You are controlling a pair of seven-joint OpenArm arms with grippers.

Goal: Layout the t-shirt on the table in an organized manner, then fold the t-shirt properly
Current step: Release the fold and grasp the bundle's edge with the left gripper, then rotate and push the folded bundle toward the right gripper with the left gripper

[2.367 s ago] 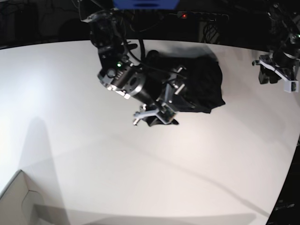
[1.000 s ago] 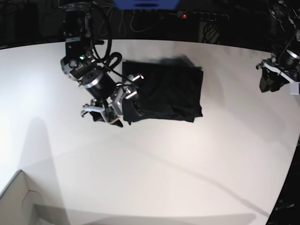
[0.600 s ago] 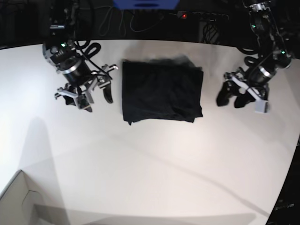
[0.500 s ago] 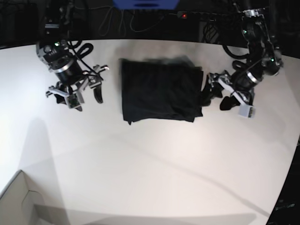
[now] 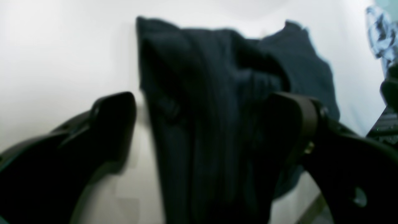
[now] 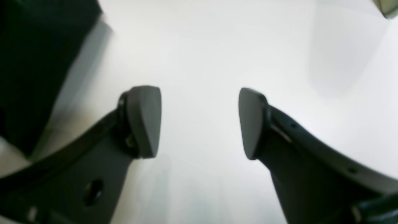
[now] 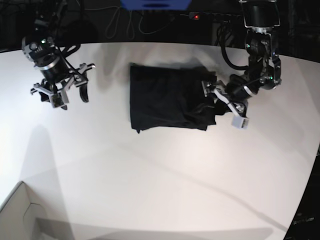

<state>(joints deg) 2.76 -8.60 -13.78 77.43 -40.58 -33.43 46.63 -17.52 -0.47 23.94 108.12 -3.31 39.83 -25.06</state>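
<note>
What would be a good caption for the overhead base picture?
Folded black t-shirt on the white table; left claw open at its edge, right claw open and apart.

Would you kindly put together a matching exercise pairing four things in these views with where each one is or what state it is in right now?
Things:
1. left gripper
2. right gripper
3. t-shirt
4. cardboard box

Places or states:
A. folded into a dark rectangle at the middle of the table
B. open over bare tabletop, apart from the cloth
C. at the base view's bottom left corner
D. open at the cloth's edge, a fold between its fingers

Pairs: 1-D, 2-B, 3-A, 4-C
</note>
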